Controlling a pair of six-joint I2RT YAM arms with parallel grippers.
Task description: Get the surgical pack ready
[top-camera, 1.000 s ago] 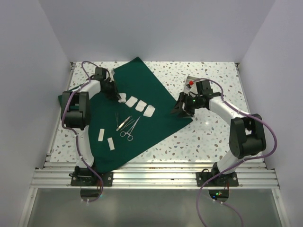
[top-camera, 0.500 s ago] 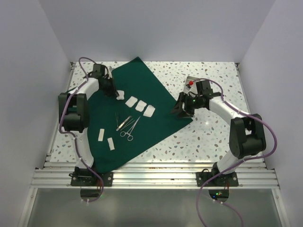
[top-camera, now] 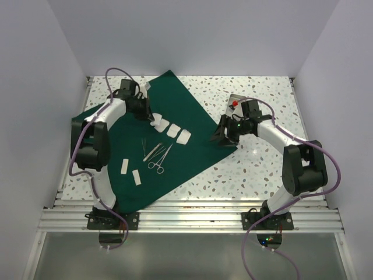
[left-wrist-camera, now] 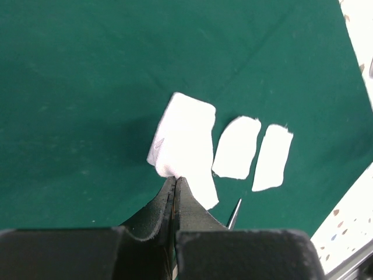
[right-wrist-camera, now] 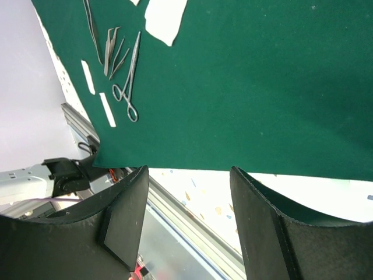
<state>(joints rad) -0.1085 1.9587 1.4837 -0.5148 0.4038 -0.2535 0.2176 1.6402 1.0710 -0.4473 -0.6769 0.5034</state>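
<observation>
Green cloth (top-camera: 175,99) lies spread as a diamond on the speckled tabletop (top-camera: 262,169), with steel instruments (top-camera: 156,154) near its middle. Left tool (left-wrist-camera: 175,181) is pinched fully closed on the near edge of a white pad (left-wrist-camera: 183,134), the end one in a row of four. Right tool (right-wrist-camera: 187,170) stands partly open and empty above the cloth's right edge.

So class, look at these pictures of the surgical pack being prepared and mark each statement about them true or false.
1. The left hand is shut, pinching the edge of a white pad. True.
2. The right hand grips a steel instrument. False: it is open and empty, above the right corner of the green cloth.
3. The steel instruments lie on the green cloth. True.
4. The metal tray sits on the green cloth. False: it rests on the bare table, beside the cloth and behind the right arm.
</observation>
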